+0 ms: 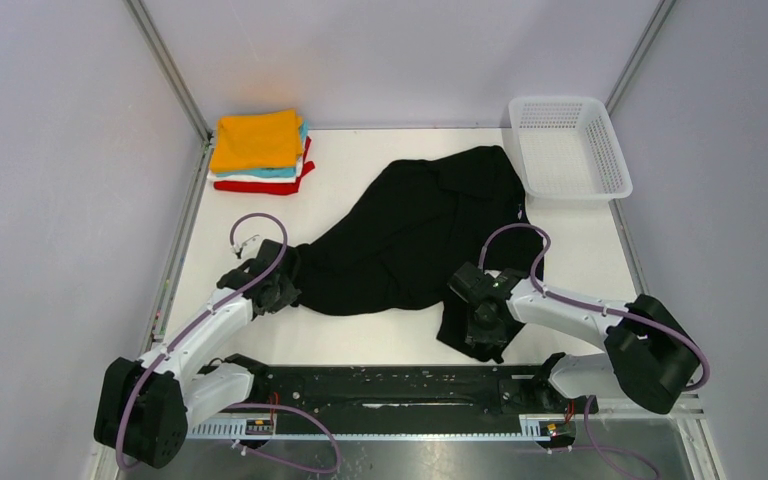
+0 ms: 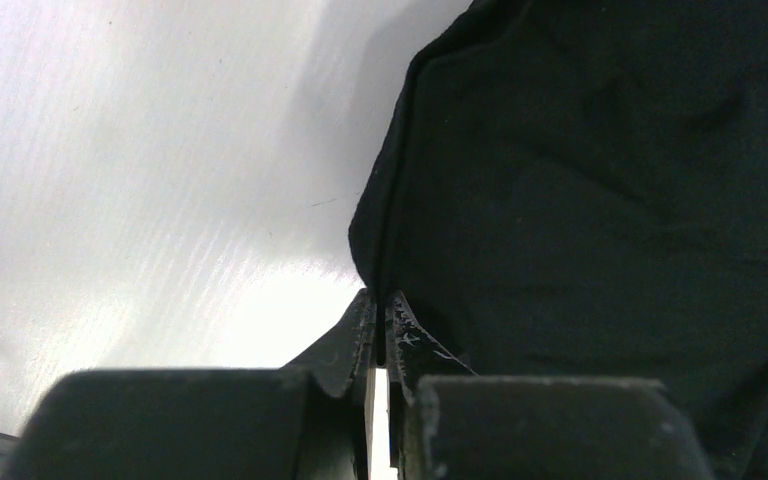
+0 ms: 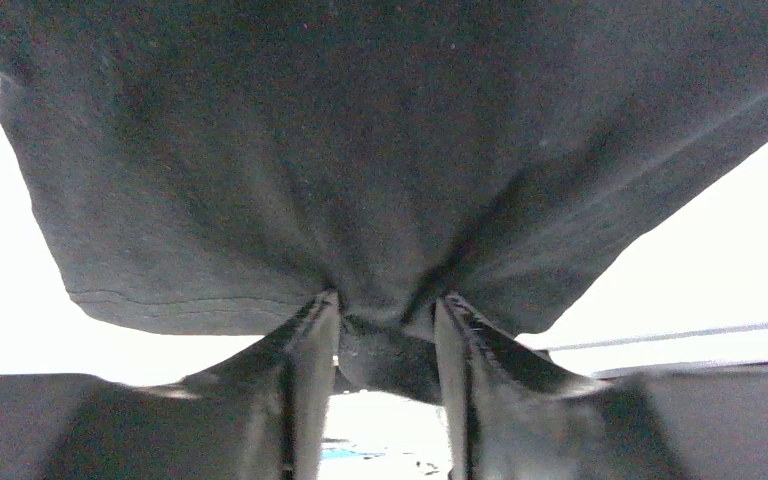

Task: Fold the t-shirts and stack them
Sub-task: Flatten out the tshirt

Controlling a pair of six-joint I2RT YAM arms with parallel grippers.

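R pincer (image 3: 385, 330): black tee (image 3: 360, 150) bunched btwn.

Large plain black t-shirt (image 1: 415, 235): unfolded and rumpled, lying diagonally across the middle of the white counter (image 1: 360, 345), broad toward the back right and narrowing toward the near left. Its narrow left end is pinched at the hem by the closed left gripper (image 2: 380, 310). A bunch of cloth at its near right corner is gathered between the fingers of the right gripper (image 3: 388, 320).

Folded stack, back left corner, well apart from the black one: orange t-shirt (image 1: 256, 138) on top, then teal t-shirt (image 1: 303, 130), white t-shirt (image 1: 243, 178) and red t-shirt (image 1: 260, 187) at the bottom.
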